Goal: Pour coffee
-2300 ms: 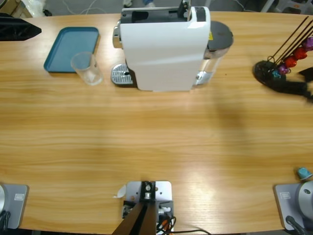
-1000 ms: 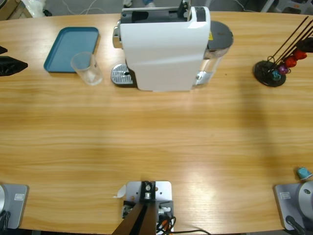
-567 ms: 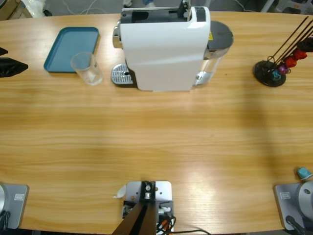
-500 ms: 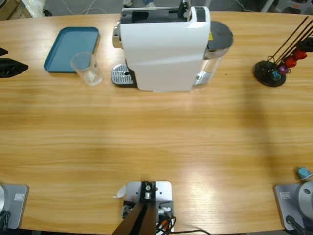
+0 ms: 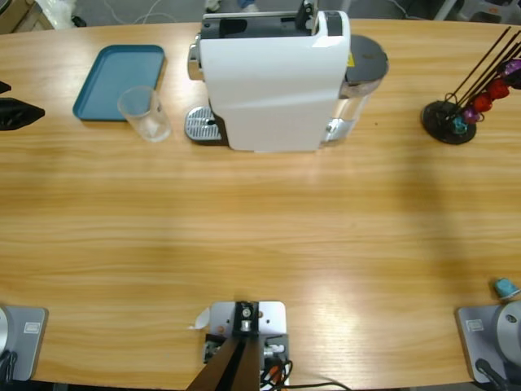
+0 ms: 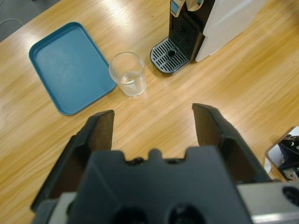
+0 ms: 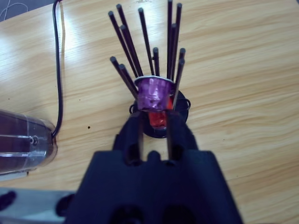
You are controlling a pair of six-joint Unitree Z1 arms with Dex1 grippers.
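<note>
The white coffee machine (image 5: 273, 77) stands at the table's back middle, its round drip grate (image 5: 201, 125) to its left. A clear glass (image 5: 145, 114) stands beside the grate, touching the blue tray (image 5: 118, 77). In the left wrist view the glass (image 6: 127, 80) sits well beyond my left gripper (image 6: 153, 116), which is open and empty. Only its tip (image 5: 18, 114) shows at the high view's left edge. My right gripper (image 7: 154, 114) points at a purple capsule (image 7: 154, 93) hanging between the rods of the capsule rack (image 5: 449, 120).
The rack (image 7: 159, 126) holds red, purple and teal capsules on black rods. A loose teal capsule (image 5: 505, 287) lies at the front right. A black cable (image 7: 58, 70) runs by the machine's clear water tank (image 7: 23, 140).
The right gripper has left the rack's base and gone almost out of the high view. The left gripper has drawn back toward the left edge and now holds still.
</note>
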